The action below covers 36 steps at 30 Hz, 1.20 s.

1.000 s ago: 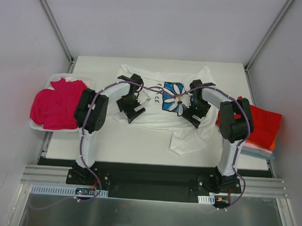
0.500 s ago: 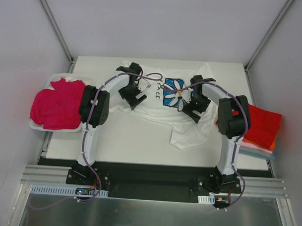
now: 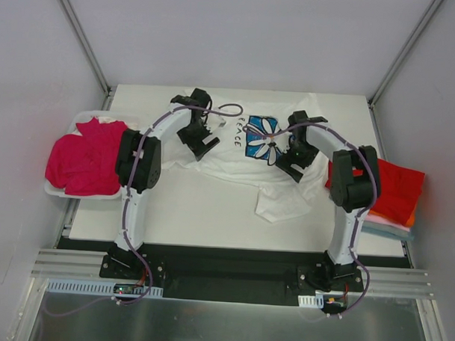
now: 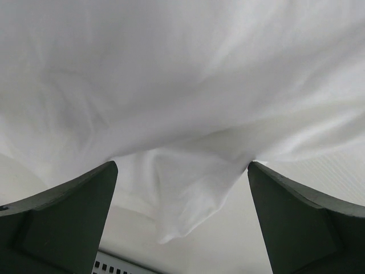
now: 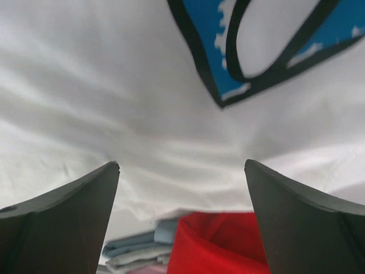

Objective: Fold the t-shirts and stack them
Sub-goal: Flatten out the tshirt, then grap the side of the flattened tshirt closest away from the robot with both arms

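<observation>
A white t-shirt (image 3: 235,159) with a blue daisy print (image 3: 261,139) and dark lettering lies spread across the middle of the table, one sleeve trailing toward the near edge. My left gripper (image 3: 206,146) hovers over its left part, open, with only white cloth (image 4: 182,103) beneath its jaws (image 4: 181,166). Open as well, my right gripper (image 3: 291,164) is over the shirt beside the print (image 5: 256,51); nothing sits between its fingers (image 5: 181,164). A magenta t-shirt (image 3: 86,154) is heaped at the left. A red one (image 3: 395,187) tops a folded stack at the right.
The magenta heap fills a white bin (image 3: 102,115) off the table's left edge. In the right wrist view the stack shows red (image 5: 222,242) over light-blue folds (image 5: 134,246). Bare table (image 3: 181,214) lies between the shirt and the near edge. Walls enclose three sides.
Both grippers have moved toward the far side of the table over the white shirt, the left one farther. Both stay open. The shirt has shifted a little the same way.
</observation>
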{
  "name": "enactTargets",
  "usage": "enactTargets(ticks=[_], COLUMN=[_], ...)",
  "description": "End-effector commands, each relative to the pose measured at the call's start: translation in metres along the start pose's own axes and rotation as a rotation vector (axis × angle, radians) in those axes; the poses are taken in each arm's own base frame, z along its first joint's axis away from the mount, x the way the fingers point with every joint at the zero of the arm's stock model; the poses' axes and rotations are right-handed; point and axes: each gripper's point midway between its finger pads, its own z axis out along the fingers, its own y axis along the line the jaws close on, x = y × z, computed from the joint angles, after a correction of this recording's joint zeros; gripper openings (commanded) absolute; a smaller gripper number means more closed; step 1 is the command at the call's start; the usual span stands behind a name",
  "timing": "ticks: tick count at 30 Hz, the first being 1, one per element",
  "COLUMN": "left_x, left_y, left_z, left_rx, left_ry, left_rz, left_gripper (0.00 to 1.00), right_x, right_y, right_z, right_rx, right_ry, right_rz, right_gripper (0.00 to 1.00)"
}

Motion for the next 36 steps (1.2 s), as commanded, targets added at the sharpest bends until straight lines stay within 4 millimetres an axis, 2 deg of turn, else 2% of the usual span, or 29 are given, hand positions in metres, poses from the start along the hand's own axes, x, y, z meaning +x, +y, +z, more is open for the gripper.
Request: enactTargets(ticks=[1, 2, 4, 6, 8, 9, 10, 12, 13, 15, 16, 21, 28, 30, 36], left_x=[-0.026, -0.027, -0.029, -0.024, -0.008, 0.000, 0.014, 0.023, 0.037, 0.044, 0.054, 0.067, 0.066, 0.067, 0.065], left_y=[-0.017, -0.021, -0.034, -0.048, -0.057, -0.059, -0.062, -0.063, -0.066, -0.065, -0.066, -0.062, -0.053, -0.042, -0.017], left_z=[-0.090, -0.098, -0.118, -0.123, -0.116, -0.112, -0.103, -0.093, -0.085, -0.077, -0.071, -0.057, -0.045, -0.044, -0.040], left_rx=[-0.028, -0.033, -0.052, -0.046, -0.040, -0.041, -0.039, -0.045, -0.044, -0.063, -0.069, -0.083, -0.083, -0.111, -0.132], left_ry=[-0.195, -0.209, -0.242, -0.242, -0.201, -0.180, -0.139, -0.123, -0.091, -0.090, -0.064, -0.050, -0.041, -0.027, -0.025], left_rz=[0.017, 0.026, 0.052, 0.068, 0.072, 0.077, 0.076, 0.084, 0.085, 0.099, 0.098, 0.102, 0.090, 0.083, 0.041], left_gripper=[0.99, 0.99, 0.99, 0.99, 0.99, 0.99, 0.99, 0.99, 0.99, 0.99, 0.99, 0.99, 0.99, 0.99, 0.99], right_x=[-0.007, -0.006, -0.011, -0.009, -0.015, -0.011, -0.016, -0.013, -0.011, -0.012, -0.006, -0.001, -0.002, -0.006, -0.016], right_y=[0.005, 0.010, 0.025, 0.044, 0.068, 0.078, 0.092, 0.112, 0.118, 0.130, 0.137, 0.160, 0.193, 0.201, 0.208], right_z=[-0.069, -0.087, -0.102, -0.111, -0.108, -0.100, -0.097, -0.083, -0.078, -0.073, -0.068, -0.064, -0.056, -0.051, -0.036], right_rx=[0.154, 0.191, 0.221, 0.235, 0.227, 0.220, 0.212, 0.210, 0.211, 0.216, 0.206, 0.189, 0.161, 0.159, 0.138], right_ry=[-0.128, -0.166, -0.190, -0.206, -0.195, -0.162, -0.158, -0.131, -0.123, -0.123, -0.113, -0.127, -0.117, -0.110, -0.095], right_rz=[0.038, 0.042, 0.043, 0.032, -0.005, -0.025, -0.051, -0.096, -0.105, -0.131, -0.138, -0.162, -0.226, -0.264, -0.302], right_gripper=[0.97, 0.97, 0.97, 0.96, 0.96, 0.97, 0.97, 0.97, 0.97, 0.97, 0.97, 0.98, 0.99, 0.99, 0.97])
